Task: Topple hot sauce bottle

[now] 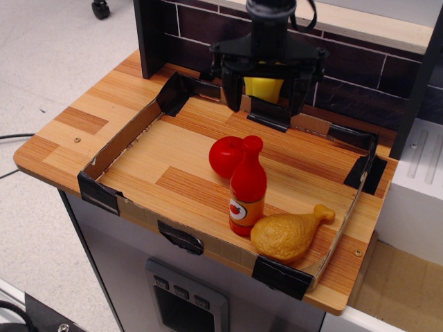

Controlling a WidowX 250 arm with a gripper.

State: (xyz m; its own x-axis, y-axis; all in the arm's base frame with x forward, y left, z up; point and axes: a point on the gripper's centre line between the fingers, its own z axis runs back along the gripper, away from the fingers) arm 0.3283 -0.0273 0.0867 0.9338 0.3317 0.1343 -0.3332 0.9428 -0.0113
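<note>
The hot sauce bottle [247, 188] stands upright well below and in front of the gripper [265, 88], toward the near side of the cardboard-walled tray [122, 142], so nothing of the toppling is done yet. The jaws hang spread apart above the tray's far wall, with a yellow object [264, 88] showing between them — they do not grip it; it merely sits behind them. The main risk is crowding: a red tomato-like ball [225, 155] touches or sits just behind the bottle on the side facing the jaws, and a yellow toy chicken drumstick [289, 234] lies against its base on the far side from them. A push coming straight from the jaws' side would likely meet the ball first and roll it away, or shove the bottle into the drumstick, which could prop it up instead of letting it fall. A low contact may only slide the glossy bottle along the wood; a touch near the cap seems more likely to tip it. The open side for a fall looks to be toward the tray's left — away from both neighbours.
</note>
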